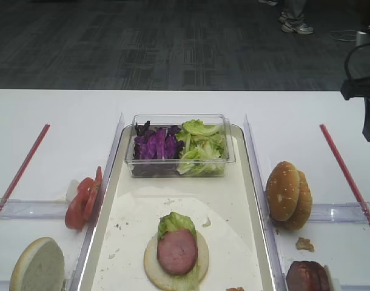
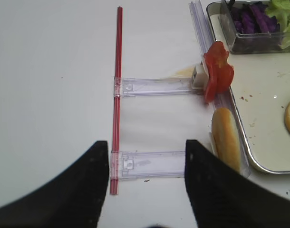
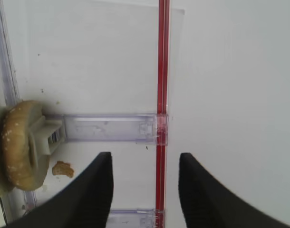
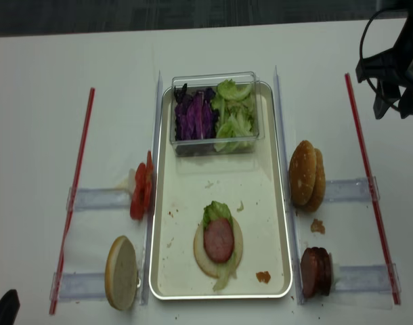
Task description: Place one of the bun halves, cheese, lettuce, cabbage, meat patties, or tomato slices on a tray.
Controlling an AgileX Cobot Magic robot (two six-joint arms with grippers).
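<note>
Tray (image 4: pixel 274 203) is seen at table centre, long axis running 12 to 6. A clear plastic tub (image 4: pixel 213 80) is parked at the tray's 12 o'clock end; purple cabbage (image 4: pixel 195 118) fills its 9 o'clock half, lettuce (image 4: pixel 233 118) its 3 o'clock half. At the tray's 6 o'clock end one bun half (image 4: pixel 198 254) is laid cut face up, with a lettuce leaf on it and one meat patty (image 4: pixel 219 239) on top. A small reddish scrap (image 4: pixel 263 276) is noted at the tray's 5 o'clock corner.

Off the tray at 9 o'clock: tomato slices (image 4: pixel 139 193) are stood on edge in a clear holder, exact count not resolvable; one pale bun half (image 4: pixel 121 272) is stood on edge at 7 o'clock. At 3 o'clock: two sesame bun halves (image 4: pixel 307 174) are stacked on edge; a crumb (image 4: pixel 317 226) lies just below them. At 5 o'clock: spare meat patties (image 4: pixel 315 271) on edge, apparently two. Two red rods (image 4: pixel 76 183) are laid along the outer flanks, one per side, each crossed by two clear rails (image 4: pixel 98 198).

Right gripper (image 3: pixel 145 190) is held over the right red rod and bare table, fingers wide, nothing between them. Left gripper (image 2: pixel 147 185) is held over the left rails, fingers spread, nothing gripped. Nothing is blocking the tray from above.
</note>
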